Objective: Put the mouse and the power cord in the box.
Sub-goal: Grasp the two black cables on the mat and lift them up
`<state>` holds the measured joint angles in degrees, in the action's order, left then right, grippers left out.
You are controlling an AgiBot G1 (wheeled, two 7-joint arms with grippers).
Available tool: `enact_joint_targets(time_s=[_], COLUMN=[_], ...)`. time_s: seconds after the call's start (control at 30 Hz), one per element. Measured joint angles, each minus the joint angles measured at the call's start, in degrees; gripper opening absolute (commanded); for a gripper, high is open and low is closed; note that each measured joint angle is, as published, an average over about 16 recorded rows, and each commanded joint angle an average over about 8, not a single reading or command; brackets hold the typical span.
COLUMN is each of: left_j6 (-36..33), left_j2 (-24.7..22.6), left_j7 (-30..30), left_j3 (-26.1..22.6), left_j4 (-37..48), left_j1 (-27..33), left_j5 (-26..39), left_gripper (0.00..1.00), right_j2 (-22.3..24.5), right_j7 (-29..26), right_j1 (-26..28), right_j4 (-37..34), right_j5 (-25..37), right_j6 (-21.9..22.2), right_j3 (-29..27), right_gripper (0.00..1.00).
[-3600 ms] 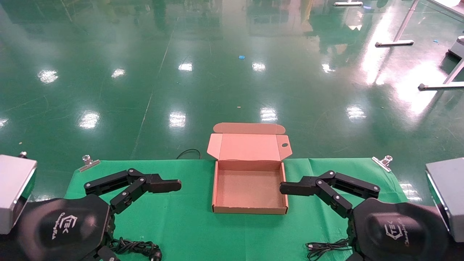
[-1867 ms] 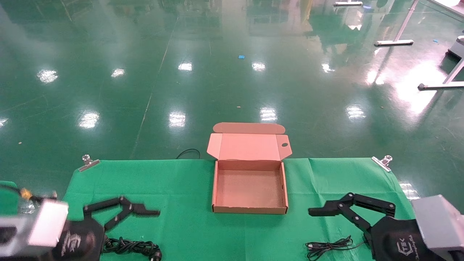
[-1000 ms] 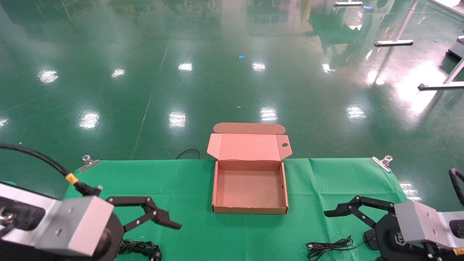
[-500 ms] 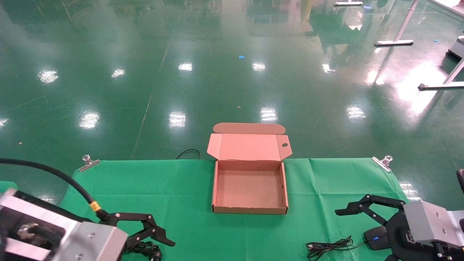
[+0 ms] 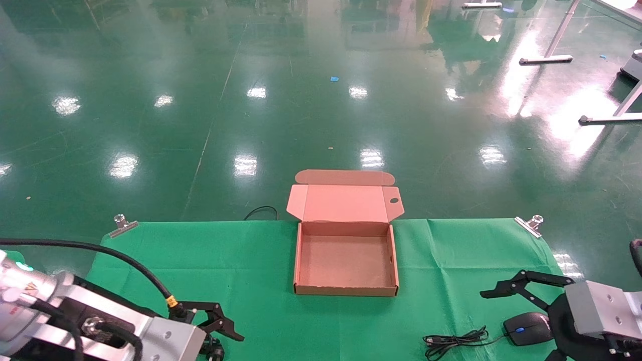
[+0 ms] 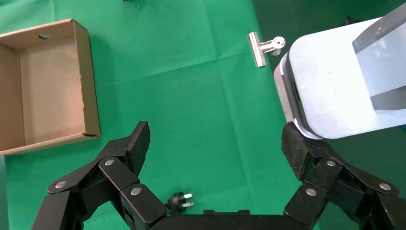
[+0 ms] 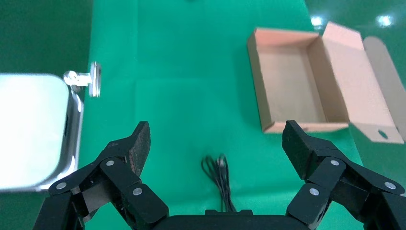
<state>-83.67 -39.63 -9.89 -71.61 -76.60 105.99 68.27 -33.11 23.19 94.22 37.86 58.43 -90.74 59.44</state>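
Note:
The open brown box (image 5: 345, 290) sits empty at the middle of the green cloth, lid folded back. The black mouse (image 5: 526, 328) lies near the front right, its thin cable (image 5: 454, 341) bundled beside it. My right gripper (image 5: 496, 326) hangs open just above them; in the right wrist view (image 7: 216, 139) the cable (image 7: 218, 175) lies between the jaws and the mouse is hidden. The box (image 7: 261, 86) lies beyond. At the front left, my left gripper (image 5: 223, 341) is open over the power cord; only its plug (image 6: 181, 200) shows below the open gripper (image 6: 216, 143), with the box (image 6: 91, 86) off to one side.
Silver clips (image 5: 122, 224) (image 5: 529, 224) pin the cloth at the far corners. A black cable (image 5: 261, 213) loops on the floor behind the table. Beyond the table edge is glossy green floor with table legs (image 5: 546, 59) far right.
Both arms have drawn back from beside the box to the near edge and tipped downward. The mouse, covered before by the right arm, now shows. Both grippers stayed open.

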Motion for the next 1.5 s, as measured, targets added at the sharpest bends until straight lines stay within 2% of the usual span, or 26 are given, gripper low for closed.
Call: enact_joint_targets(time_s=[0.43,0.83,1.5], left_j6=[1.5,0.8,0.8], left_j2=[-4.1,-8.9,-16.5], left_j7=[2.9,9.7,20.6], left_j3=[-2.3,-3.8,-5.3], left_j4=[4.8,15.9,34.4], left_j1=[-1.5,-2.7,-5.6], left_j5=[5.4,7.7,9.3], left_gripper=[1.0,1.0,1.0], right_j2=[-6.6,-14.2,-23.4], right_j7=[9.9,18.3,25.4], right_j1=[5.1,7.0,4.3], right_j4=[-13.4,-25.6,-34.1], right_j5=[6.3,10.3,11.9], right_j6=[1.1,7.1,17.2], right_j3=[5.8,8.0,8.6], right_gripper=[1.0,1.0,1.0])
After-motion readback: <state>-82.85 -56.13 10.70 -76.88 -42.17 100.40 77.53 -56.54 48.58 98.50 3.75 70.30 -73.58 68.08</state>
